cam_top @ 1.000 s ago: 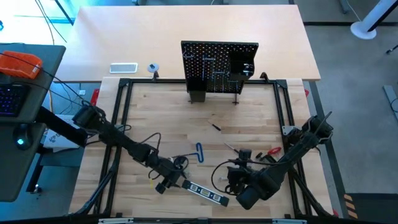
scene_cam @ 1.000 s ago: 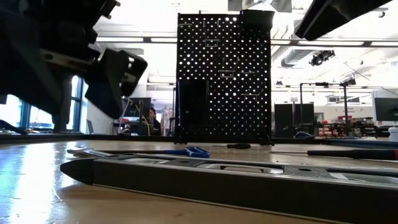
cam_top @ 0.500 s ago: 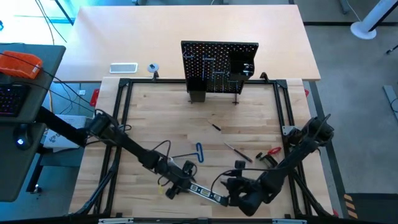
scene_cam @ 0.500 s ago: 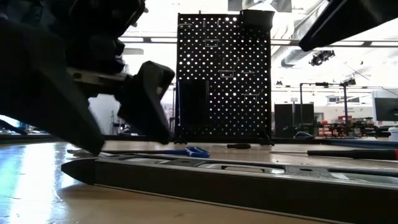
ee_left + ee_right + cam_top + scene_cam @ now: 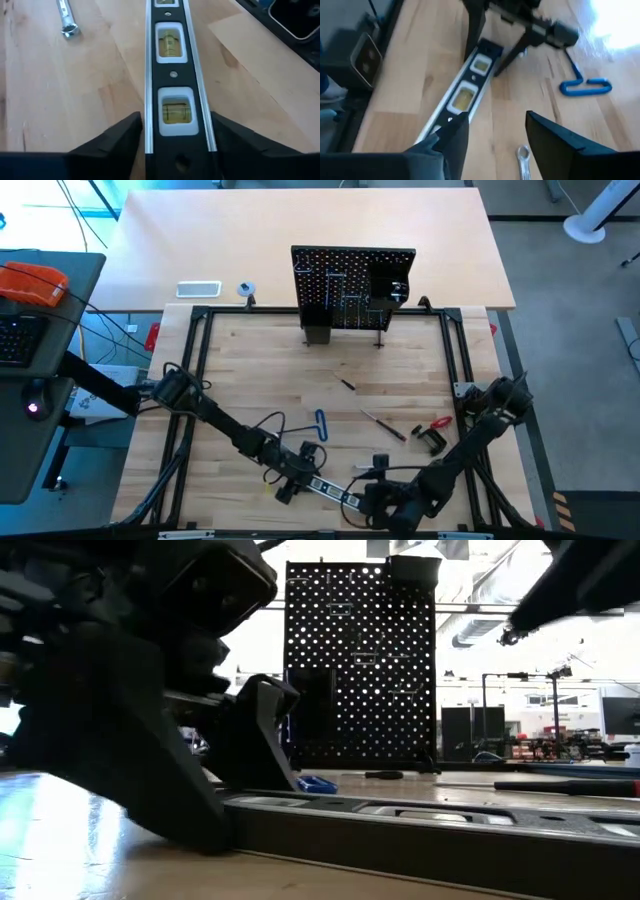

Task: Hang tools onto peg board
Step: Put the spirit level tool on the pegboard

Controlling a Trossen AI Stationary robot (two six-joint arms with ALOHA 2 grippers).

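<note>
**Now both grippers close in on the level**

Clearly the black level is the piece in hand: it lies flat near the front edge of the table, well apart from the peg board standing upright at the far side. It looks rigid, long and fairly heavy for its width, with smooth metal edges that could slip in a narrow pinch. Taking it across its narrow body near each end, clear of the yellow vials, seems the safest hold, since a single grip off-centre would likely let it swing.

The left gripper straddles one end, its fingers spread wide to either side of the level and not yet pressing on it. The right gripper stands open at the other end, one finger just over the level's edge, holding nothing.

A second ago the left gripper hung short of the level's end and the right gripper sat farther back toward the clamp. Both have since come down and inward. The blue bent key, a wrench and a screwdriver have not moved.
</note>
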